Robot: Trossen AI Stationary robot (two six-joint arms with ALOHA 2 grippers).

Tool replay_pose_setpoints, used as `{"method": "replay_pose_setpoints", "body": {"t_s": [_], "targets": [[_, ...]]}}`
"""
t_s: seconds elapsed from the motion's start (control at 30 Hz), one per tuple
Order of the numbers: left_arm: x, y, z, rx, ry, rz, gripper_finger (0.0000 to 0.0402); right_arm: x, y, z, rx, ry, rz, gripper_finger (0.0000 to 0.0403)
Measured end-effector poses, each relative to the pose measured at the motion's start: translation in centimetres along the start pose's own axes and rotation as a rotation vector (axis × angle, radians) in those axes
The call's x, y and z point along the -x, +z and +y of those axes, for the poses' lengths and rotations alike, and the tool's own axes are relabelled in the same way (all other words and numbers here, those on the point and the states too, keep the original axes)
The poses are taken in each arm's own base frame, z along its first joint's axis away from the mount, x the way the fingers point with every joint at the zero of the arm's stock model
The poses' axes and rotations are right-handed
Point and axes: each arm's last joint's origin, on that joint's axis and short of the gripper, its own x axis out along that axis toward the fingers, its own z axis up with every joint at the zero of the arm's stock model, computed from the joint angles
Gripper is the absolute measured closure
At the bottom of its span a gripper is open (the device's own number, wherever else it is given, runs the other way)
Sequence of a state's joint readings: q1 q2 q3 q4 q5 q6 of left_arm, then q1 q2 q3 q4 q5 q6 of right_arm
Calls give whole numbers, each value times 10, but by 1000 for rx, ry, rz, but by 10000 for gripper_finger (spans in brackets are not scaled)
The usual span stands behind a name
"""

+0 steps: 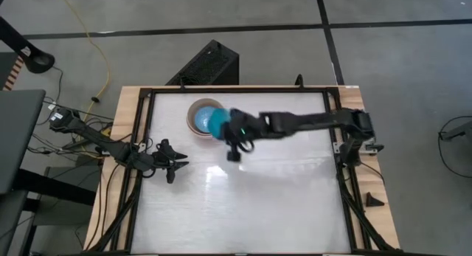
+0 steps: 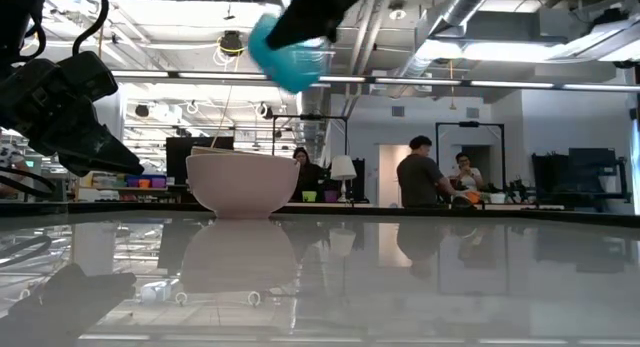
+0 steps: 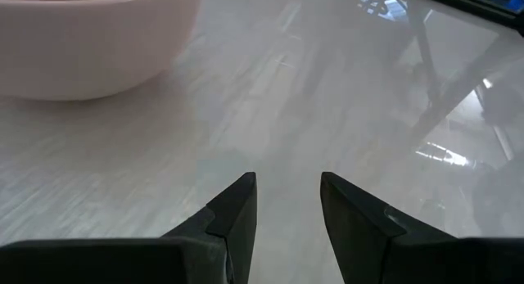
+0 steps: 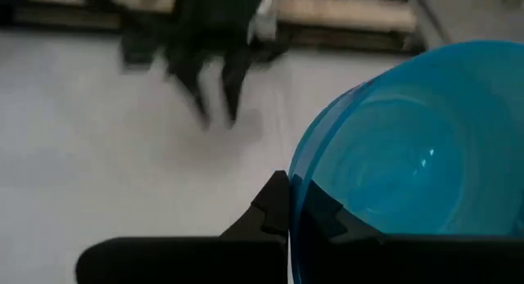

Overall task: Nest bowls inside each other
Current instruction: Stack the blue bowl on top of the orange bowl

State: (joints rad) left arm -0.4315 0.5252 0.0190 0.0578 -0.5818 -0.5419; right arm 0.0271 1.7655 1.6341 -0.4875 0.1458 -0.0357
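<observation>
A teal-blue bowl [image 1: 217, 122] hangs in the air, with my right gripper [image 4: 296, 206] shut on its rim. In the low view this bowl [image 2: 290, 52] is high above the table. Below it, toward the far left, a pale pink-white bowl [image 2: 243, 182] stands on its base on the table. In the high view this standing bowl [image 1: 195, 117] shows other rims nested inside it. My left gripper [image 1: 177, 166] waits open, low over the table's left side, with its fingers [image 3: 237, 206] pointing right, past the near side of the pale bowl [image 3: 90, 38]. My right gripper pinches the teal-blue bowl's rim [image 4: 304, 186], one finger inside the bowl and one outside. The arm reaches in from the table's right side and slants downward. The bowl is lifted clear and tilted, its opening turned toward the wrist.
The white tabletop [image 1: 258, 197] lies bare across its near half, inside a black frame [image 1: 346, 189]. A black box [image 1: 210, 64] sits beyond the far edge. People stand in the room behind the table [image 2: 420, 172].
</observation>
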Motion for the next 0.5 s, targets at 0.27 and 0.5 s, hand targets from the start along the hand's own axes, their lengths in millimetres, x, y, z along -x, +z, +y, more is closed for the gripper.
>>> {"method": "replay_pose_setpoints", "body": {"t_s": [0.27,0.5], "targets": [[0,0,0,-1,1,2,276,-85,-13,-62,36,30,-112,378],[0,0,0,0,0,1,276,-130,-19,-76,113,-72,-28,378]]}}
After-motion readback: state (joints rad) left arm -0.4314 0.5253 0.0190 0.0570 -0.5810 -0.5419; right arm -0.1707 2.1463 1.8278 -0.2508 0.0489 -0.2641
